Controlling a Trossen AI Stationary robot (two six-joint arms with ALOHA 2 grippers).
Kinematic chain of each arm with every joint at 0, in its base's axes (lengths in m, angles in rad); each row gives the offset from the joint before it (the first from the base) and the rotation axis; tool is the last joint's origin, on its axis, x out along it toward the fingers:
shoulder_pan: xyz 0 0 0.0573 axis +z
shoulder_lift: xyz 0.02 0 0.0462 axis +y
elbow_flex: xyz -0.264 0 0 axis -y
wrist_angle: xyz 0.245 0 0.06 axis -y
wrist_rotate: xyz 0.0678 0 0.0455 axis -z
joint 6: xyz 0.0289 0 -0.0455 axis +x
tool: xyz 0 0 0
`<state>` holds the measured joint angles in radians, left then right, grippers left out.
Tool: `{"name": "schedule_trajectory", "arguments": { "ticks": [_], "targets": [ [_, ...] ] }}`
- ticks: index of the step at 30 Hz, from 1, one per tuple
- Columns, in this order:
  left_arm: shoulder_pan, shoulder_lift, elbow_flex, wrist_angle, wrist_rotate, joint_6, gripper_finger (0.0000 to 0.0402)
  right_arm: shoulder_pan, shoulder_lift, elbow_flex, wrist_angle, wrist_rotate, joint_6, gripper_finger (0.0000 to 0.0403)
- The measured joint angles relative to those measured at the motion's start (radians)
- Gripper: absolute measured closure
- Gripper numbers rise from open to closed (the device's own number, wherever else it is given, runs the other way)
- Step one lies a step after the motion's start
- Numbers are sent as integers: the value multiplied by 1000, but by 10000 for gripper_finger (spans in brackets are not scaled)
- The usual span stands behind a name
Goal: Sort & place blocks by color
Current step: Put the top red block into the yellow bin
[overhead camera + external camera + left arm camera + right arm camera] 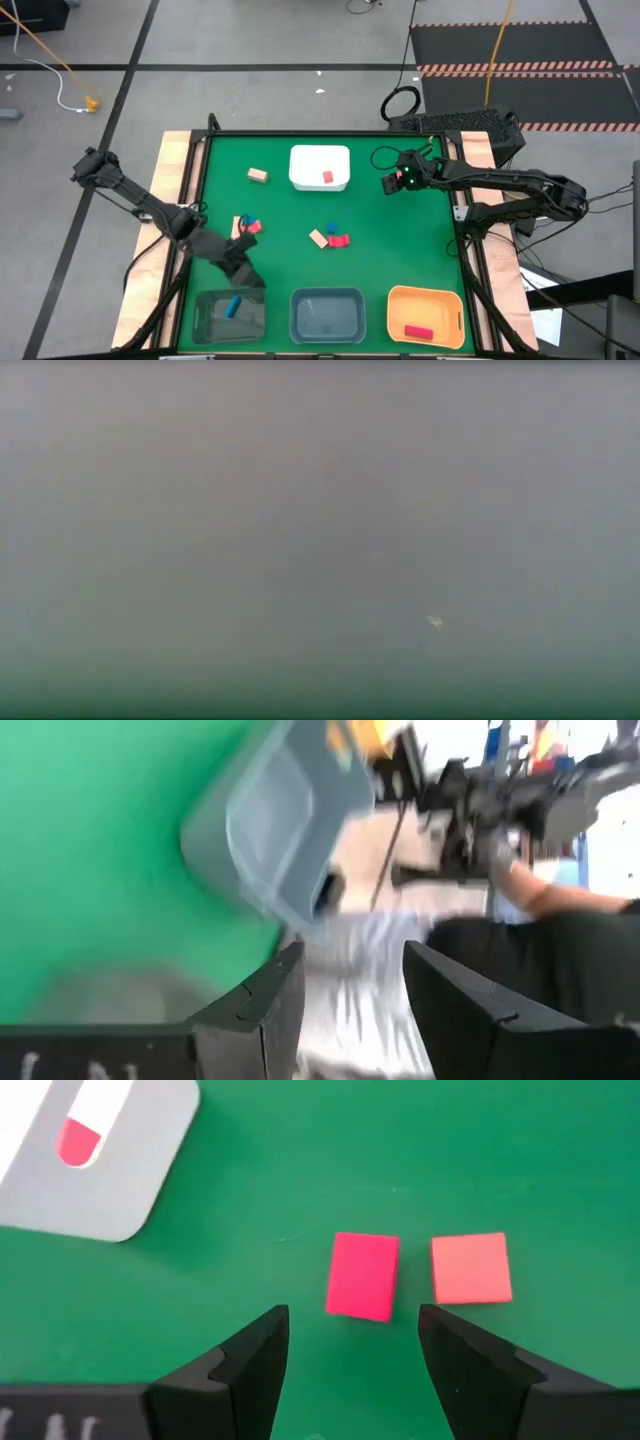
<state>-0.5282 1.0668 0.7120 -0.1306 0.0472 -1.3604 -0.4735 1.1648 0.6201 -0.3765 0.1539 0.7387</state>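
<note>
My left gripper (244,268) (350,955) hangs open and empty over the far rim of the left grey bin (212,322), where a blue block (232,305) lies. My right gripper (391,182) (355,1320) is open above two red blocks (362,1276) (471,1268) lying flat on the green mat; the arm hides them in the high view. A red block (328,176) (78,1142) lies in the white tray (305,160). Another red block (417,331) lies in the orange bin (452,305). A tan block (258,175) lies alone.
Two clusters of tan, blue and red blocks lie on the mat (246,225) (331,237). A middle grey bin (300,318) (270,820) stands at the near edge. A person's arm (560,900) shows beyond the table in the left wrist view. The low view shows only grey blur.
</note>
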Motion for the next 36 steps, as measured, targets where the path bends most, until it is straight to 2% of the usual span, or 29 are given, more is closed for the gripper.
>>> {"name": "schedule_trajectory", "arguments": {
  "ticks": [7,12,16,22,29,36],
  "targets": [
    [169,0,0,14,-8,259,231,1,0,-110,187,4,64,186],
    [262,0,0,21,-7,393,231,1,0,-158,268,57,59,186],
    [315,0,0,33,-6,484,231,1,12,-194,405,60,61,186],
    [367,0,0,32,8,566,231,4,83,-197,438,109,59,186],
    [401,0,0,31,41,623,231,4,189,-197,553,111,27,186],
    [421,0,0,29,41,699,231,4,265,-191,565,119,24,192]
  ]
}}
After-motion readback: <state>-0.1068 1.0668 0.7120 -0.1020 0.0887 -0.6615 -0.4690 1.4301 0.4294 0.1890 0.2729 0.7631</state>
